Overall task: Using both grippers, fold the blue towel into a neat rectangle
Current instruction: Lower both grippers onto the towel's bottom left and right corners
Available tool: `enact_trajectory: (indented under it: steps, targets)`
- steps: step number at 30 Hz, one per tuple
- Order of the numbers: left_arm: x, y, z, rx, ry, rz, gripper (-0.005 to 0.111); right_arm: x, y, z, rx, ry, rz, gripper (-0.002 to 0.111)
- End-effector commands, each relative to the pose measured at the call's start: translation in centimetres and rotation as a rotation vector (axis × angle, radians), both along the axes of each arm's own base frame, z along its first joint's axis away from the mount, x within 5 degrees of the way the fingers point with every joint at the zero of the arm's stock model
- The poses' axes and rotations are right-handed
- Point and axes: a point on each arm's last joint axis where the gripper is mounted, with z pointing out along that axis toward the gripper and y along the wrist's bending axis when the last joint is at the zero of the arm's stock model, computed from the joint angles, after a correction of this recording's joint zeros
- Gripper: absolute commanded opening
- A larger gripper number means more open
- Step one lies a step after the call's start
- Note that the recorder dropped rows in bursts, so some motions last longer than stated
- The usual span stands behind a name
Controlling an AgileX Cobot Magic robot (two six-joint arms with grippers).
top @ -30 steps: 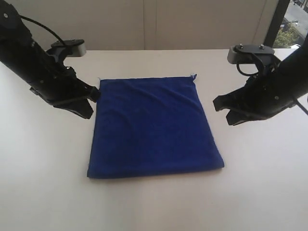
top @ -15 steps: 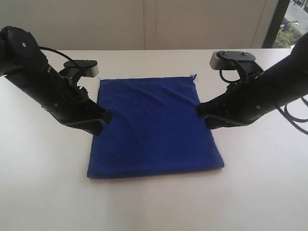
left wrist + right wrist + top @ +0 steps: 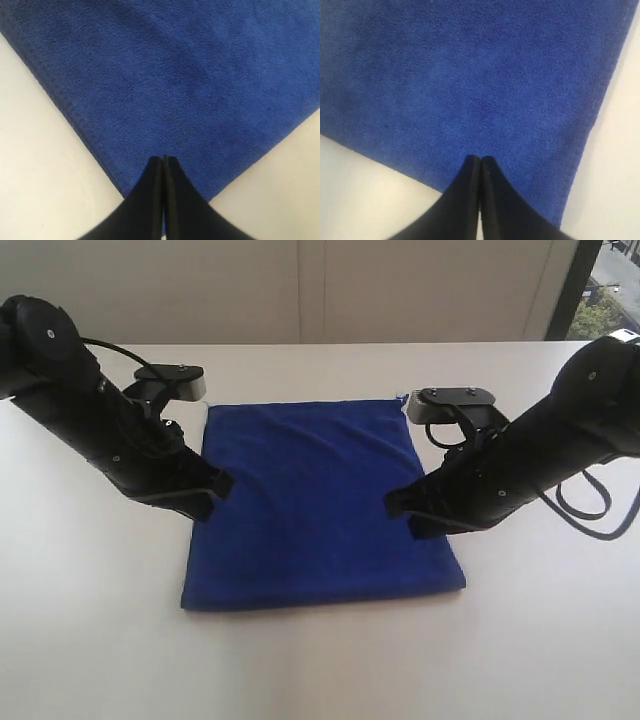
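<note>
towel (image 3: 315, 500) on table (image 3: 90, 640), end effectors (image 3: 218, 486) (image 3: 396, 508) over edges

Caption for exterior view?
Shut black left gripper and right gripper at opposite sides of royal-blue fabric towel on white table.

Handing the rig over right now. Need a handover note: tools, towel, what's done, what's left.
Left tool: shut, nothing between the jaws, tip at the towel's left edge.
Right tool: shut, nothing held, tip over the towel's right side.
Whether either tip touches the fabric cannot be told.
Blue towel: flat on the table between the arms, a near-square rectangle. The left wrist view shows stacked layers at its edge.
Done: it looks folded at least once, with fairly even edges.
Left: probably one more fold, if a narrower rectangle is wanted. Both tools would have to open first.
</note>
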Motion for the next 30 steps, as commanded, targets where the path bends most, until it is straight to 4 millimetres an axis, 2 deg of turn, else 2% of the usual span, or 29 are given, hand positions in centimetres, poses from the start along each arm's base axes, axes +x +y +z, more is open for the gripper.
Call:
enact_trajectory:
  steps: [1, 5, 13, 18, 27, 30]
  targets:
    - [0.2, -0.3, -2.2, 0.028, 0.061, -0.028, 0.000, 0.1, 0.0, -0.7, -0.011, 0.012, 0.008, 0.000]
    - [0.6, -0.5, -4.6, 0.053, 0.128, -0.023, 0.000, 0.1, 0.0, -1.0, -0.020, 0.019, 0.013, 0.000]
    - [0.5, -0.5, -4.7, 0.055, 0.139, -0.027, 0.000, 0.3, -0.2, -1.2, -0.048, 0.001, 0.030, 0.000]
    - [0.4, -0.5, -5.0, 0.061, 0.166, -0.032, 0.000, 0.6, -0.1, -3.7, -0.080, 0.072, 0.038, 0.000]
    - [-0.1, -0.3, -5.8, 0.059, 0.184, -0.011, 0.000, 0.6, -0.1, -3.9, -0.083, 0.075, 0.036, 0.000]
    - [-0.2, -0.3, -5.8, 0.059, 0.186, -0.012, 0.000, 0.6, -0.2, -4.7, -0.096, 0.098, 0.039, 0.000]
